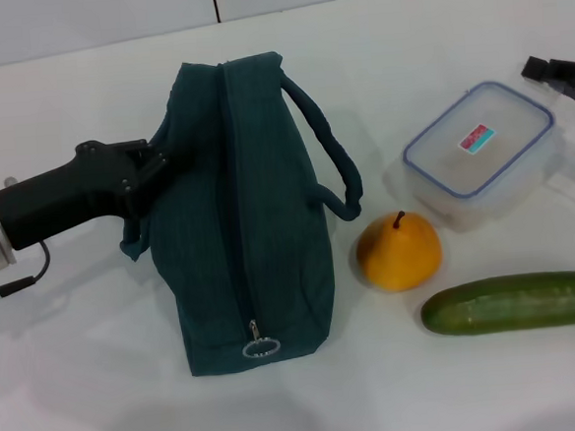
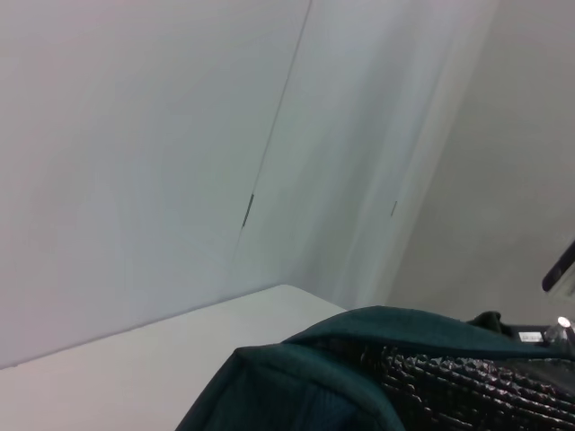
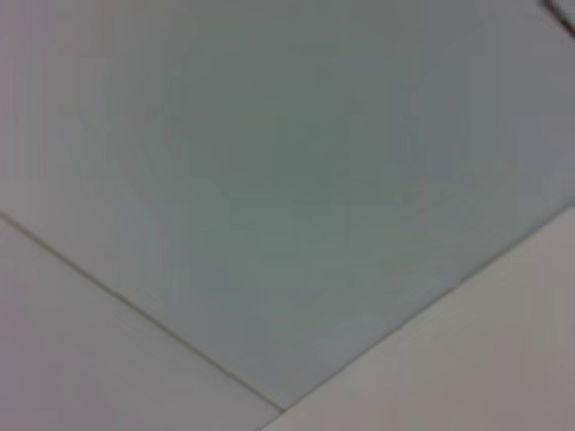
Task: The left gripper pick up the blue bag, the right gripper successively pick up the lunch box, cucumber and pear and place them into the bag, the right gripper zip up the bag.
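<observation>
The bench point(image 1: 102, 386) is a plain white, matte surface that fills most of the head view. Soft, diffuse shadows lie on it, with no hard edges. Behind the bench stands a pale grey wall point(image 1: 86, 22) made of flat panels. A dark vertical panel seam point(image 1: 214, 2) divides the wall near the centre of the far edge. In the left wrist view, the wall panels point(image 2: 135, 180) meet at a corner, and a thin vertical joint point(image 2: 278, 117) runs down one face. In the right wrist view, a grey-green panel point(image 3: 296, 180) is bounded by two straight edges against lighter surfaces.
</observation>
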Controlling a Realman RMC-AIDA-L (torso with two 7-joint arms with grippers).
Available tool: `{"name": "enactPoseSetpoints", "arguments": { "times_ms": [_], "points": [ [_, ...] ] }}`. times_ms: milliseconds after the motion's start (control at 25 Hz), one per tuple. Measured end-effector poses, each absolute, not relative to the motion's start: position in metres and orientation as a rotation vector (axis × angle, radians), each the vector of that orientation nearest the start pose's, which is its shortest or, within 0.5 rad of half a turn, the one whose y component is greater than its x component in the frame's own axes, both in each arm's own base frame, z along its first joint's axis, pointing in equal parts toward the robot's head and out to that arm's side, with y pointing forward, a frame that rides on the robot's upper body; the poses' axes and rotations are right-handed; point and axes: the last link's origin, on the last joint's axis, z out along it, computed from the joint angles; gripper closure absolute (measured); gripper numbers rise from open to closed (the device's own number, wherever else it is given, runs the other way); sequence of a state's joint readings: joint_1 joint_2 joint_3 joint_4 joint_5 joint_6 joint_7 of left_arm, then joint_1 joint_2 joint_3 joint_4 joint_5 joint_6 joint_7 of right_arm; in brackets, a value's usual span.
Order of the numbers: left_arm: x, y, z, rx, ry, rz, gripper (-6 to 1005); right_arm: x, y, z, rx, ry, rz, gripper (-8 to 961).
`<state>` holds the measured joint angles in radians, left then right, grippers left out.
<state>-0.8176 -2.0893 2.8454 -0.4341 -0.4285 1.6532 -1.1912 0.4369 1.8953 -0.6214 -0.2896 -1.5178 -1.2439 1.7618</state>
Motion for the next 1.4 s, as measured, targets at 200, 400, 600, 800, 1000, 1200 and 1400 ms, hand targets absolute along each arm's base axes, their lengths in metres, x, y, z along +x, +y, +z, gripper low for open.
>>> {"name": "enactPoseSetpoints", "arguments": {
  "times_ms": [200,400,600,800,1000,1200,1400],
  "points": [
    [-0.239,0.350,-0.017,-2.640,-0.661,-0.931,946,0.365,0.334,0.065,-1.743,1.520,1.106,913],
    [-0.238,0.349,-0.019,-2.644,-0.657,-0.941,946,0.368,0.329,0.063,-1.727,1.534,1.111,788],
    [-0.238,0.349,-0.019,-2.650,-0.649,-0.935,946,0.372,0.326,0.057,-1.688,1.573,1.119,599],
    [-0.237,0.349,-0.019,-2.653,-0.645,-0.935,948,0.377,0.323,0.048,-1.630,1.631,1.115,438],
    [-0.237,0.350,-0.019,-2.657,-0.614,-0.926,952,0.377,0.322,0.041,-1.610,1.650,1.115,390],
    [-0.237,0.349,-0.020,-2.656,-0.596,-0.921,952,0.374,0.323,0.038,-1.598,1.691,1.132,397],
    [-0.239,0.348,-0.021,-2.653,-0.603,-0.919,952,0.370,0.325,0.036,-1.610,1.696,1.145,405]
  ]
}}
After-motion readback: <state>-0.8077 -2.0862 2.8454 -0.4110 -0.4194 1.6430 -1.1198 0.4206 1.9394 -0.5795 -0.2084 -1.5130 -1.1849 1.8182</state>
